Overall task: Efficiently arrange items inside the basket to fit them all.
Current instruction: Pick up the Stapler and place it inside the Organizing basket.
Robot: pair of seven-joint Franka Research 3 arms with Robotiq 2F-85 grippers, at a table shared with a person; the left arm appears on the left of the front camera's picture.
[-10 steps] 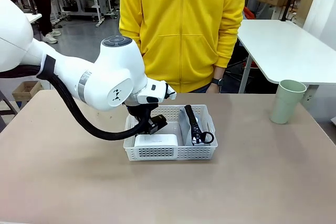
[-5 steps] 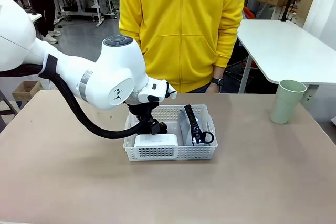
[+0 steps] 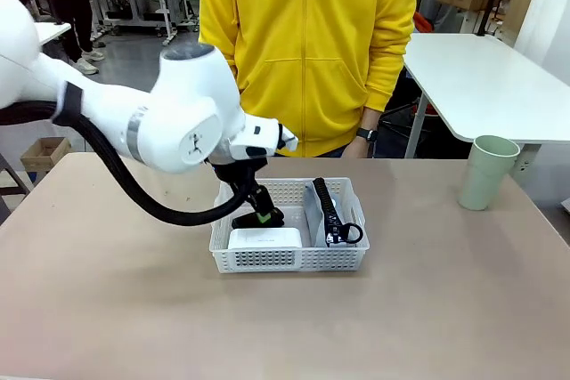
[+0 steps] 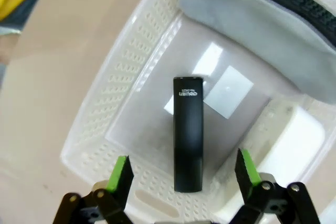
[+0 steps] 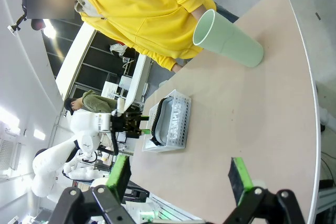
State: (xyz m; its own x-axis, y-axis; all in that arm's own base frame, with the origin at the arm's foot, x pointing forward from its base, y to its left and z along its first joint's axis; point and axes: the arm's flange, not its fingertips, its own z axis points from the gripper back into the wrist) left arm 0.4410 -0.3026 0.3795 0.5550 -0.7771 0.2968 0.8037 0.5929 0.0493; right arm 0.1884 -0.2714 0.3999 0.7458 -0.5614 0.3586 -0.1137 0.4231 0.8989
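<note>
The left gripper (image 3: 264, 214), fingers released, hangs behind the white device (image 3: 264, 238) in the basket (image 3: 289, 260), with the pouch (image 3: 325, 211) at the device's 3 o'clock. The right gripper (image 5: 178, 174) is spread and empty, the cup (image 5: 231, 40) at its 12 o'clock.

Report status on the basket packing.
Left gripper open over basket. Right gripper open. Pouch, device in; cup out on table. Nothing blocking cup.

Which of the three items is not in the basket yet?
The green cup: it stands upright on the table, apart from the basket; the pouch and white device sit inside it.
</note>
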